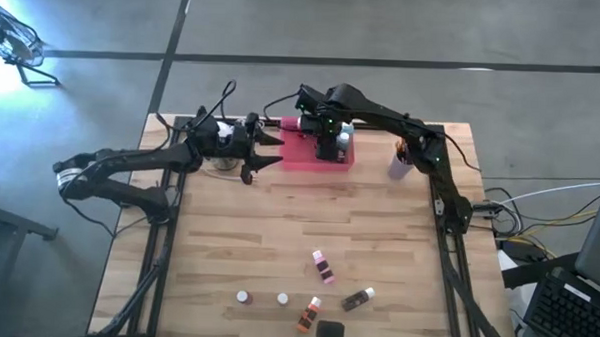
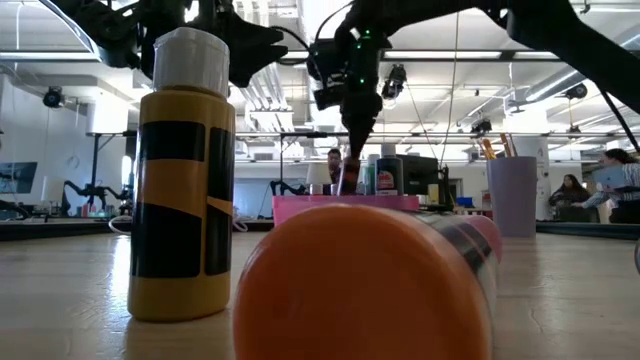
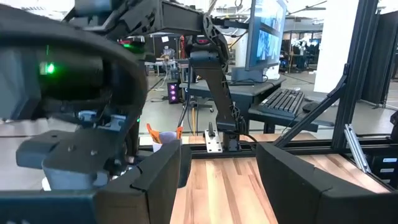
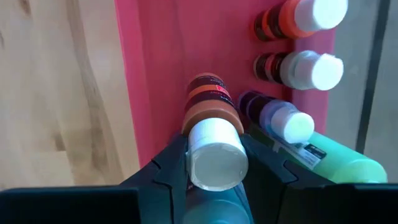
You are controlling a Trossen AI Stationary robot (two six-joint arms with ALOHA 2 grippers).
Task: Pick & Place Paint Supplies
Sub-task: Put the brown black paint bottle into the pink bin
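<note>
Wooden worktop [image 1: 278, 228] seen from above, both arms reaching toward its far edge. Pink tray [image 1: 298, 154] lies directly beneath the right claw [image 4: 214, 163], whose two fingers are closed on a brown white-capped bottle [image 4: 210, 134] held upright over the tray floor. Just beside the claw stand a purple-labelled bottle [image 4: 280, 118] and a green bottle [image 4: 342, 165]; two white-capped bottles [image 4: 298, 40] stand a little further off in the same tray. Left claw [image 1: 266, 150] hovers just beside the tray's edge, fingers spread apart and holding nothing. Well apart from both claws, near the front edge of the worktop, remain several small bottles [image 1: 323, 266], some upright and some lying on their sides.
</note>
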